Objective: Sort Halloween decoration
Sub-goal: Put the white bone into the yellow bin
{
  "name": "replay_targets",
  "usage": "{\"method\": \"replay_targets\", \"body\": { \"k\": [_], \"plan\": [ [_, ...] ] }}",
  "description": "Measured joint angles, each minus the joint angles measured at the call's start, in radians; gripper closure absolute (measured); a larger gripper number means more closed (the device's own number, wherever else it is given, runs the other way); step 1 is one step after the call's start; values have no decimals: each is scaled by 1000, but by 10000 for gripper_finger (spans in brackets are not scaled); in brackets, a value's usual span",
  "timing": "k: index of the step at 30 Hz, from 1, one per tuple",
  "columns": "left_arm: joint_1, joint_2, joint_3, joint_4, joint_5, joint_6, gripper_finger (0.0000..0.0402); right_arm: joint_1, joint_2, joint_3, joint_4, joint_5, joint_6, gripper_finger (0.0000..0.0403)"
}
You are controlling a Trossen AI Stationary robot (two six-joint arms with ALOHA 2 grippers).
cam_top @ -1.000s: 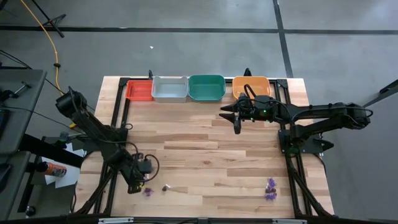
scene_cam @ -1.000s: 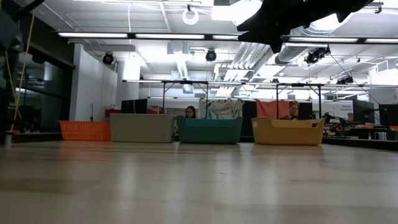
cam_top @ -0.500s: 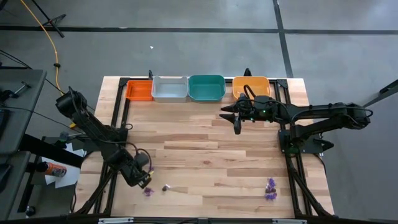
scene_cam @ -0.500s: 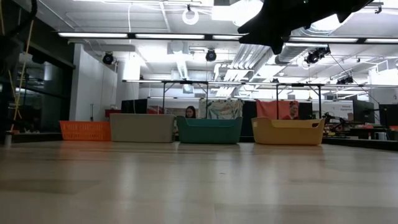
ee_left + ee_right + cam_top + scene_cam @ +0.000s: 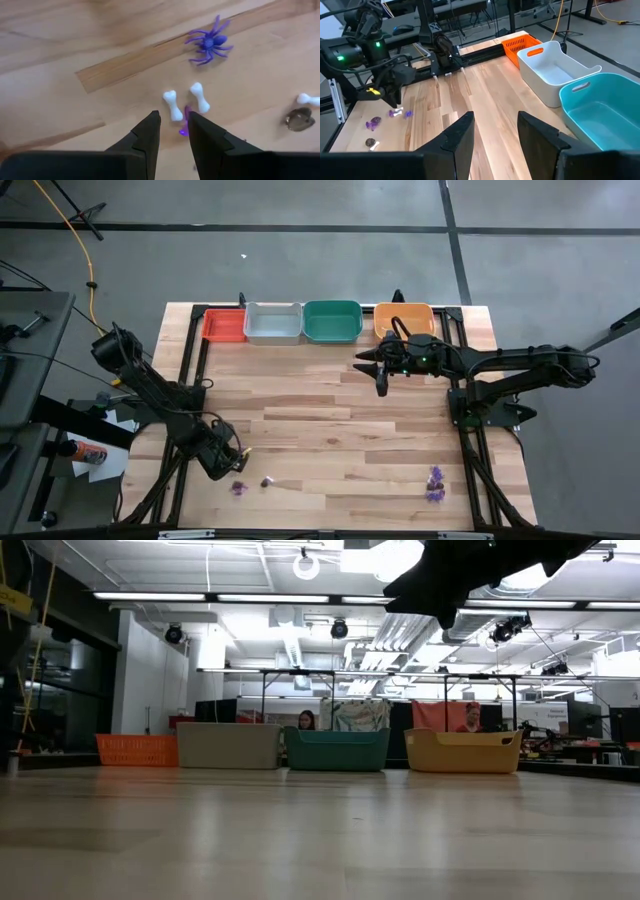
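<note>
We judged the sorting barely begun: trinkets [image 5: 238, 487] lay at the surface's [image 5: 330, 440] lower left and lower right, our left gripper [image 5: 173, 125] slightly open above two bones [image 5: 186, 100], the right gripper [image 5: 493, 131] open, idle near the trays [image 5: 318, 322].

Readable text only on a white sign in the background.

Along the far edge of my wooden desk [image 5: 330, 400] I see four trays in a row: the red tray [image 5: 224, 326] nearest the far left corner, then the grey tray [image 5: 273, 323], the green tray [image 5: 332, 321], and the orange tray [image 5: 404, 318] toward the far right corner. They sit just beside one another. Beyond the desk, in the low view, a person [image 5: 306, 720] shows behind the green tray, another person [image 5: 469, 718] behind the orange one.
</note>
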Motion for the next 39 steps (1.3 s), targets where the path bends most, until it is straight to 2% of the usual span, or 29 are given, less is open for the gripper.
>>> {"method": "replay_targets", "body": {
  "k": [12,24,28,33,39],
  "plan": [
    [13,58,1,23,1,-12,312,0,0,0,-2,0,0,258],
    [27,65,2,17,10,-12,315,0,0,0,-6,0,0,258],
    [27,75,4,15,24,-12,338,0,0,0,-6,0,0,258],
    [27,83,3,14,32,-12,390,0,0,0,-6,0,0,258],
    [27,77,2,14,23,8,397,0,0,0,-6,0,0,258]
  ]
}}
